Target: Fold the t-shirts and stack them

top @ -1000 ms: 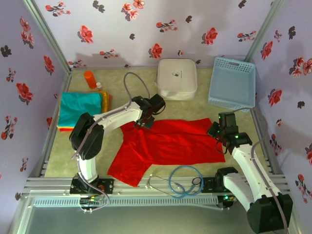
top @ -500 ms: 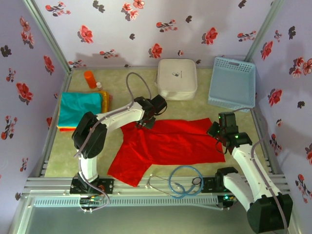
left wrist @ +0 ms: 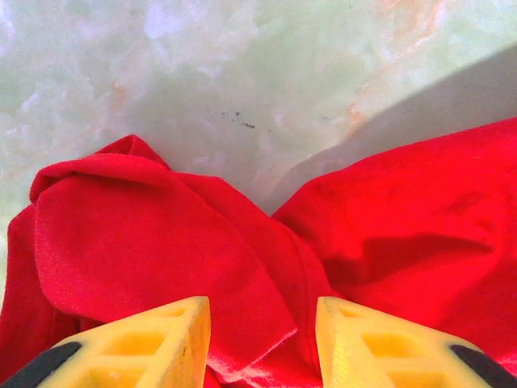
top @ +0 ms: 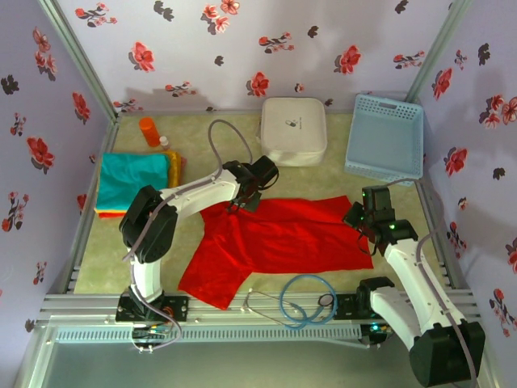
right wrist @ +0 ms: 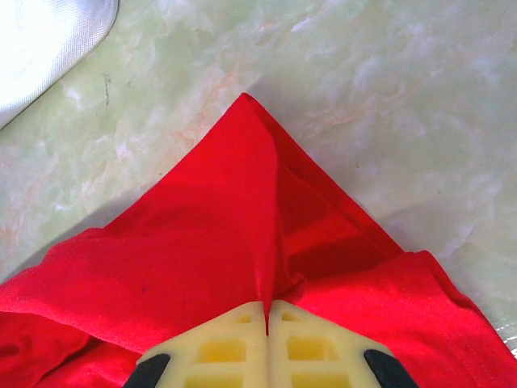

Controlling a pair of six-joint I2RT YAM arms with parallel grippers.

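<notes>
A large bright red t-shirt (top: 279, 241) lies spread across the middle of the table. My left gripper (top: 242, 202) hangs open over its far left corner, and a folded flap of red cloth (left wrist: 242, 283) lies between the yellow fingers (left wrist: 161, 339). My right gripper (top: 355, 220) is shut on a pinched ridge of the red t-shirt (right wrist: 242, 242) at its right edge, the two pads pressed together on the cloth. A teal t-shirt (top: 128, 176) lies folded on orange and yellow ones (top: 174, 166) at the far left.
A white rounded-square case (top: 293, 129) and a light blue lattice basket (top: 385, 137) stand at the back. An orange bottle (top: 149, 130) stands behind the folded stack. A blue cable loop (top: 307, 297) lies at the near edge.
The left gripper has shifted slightly right over the shirt's far corner. The right arm has not moved.
</notes>
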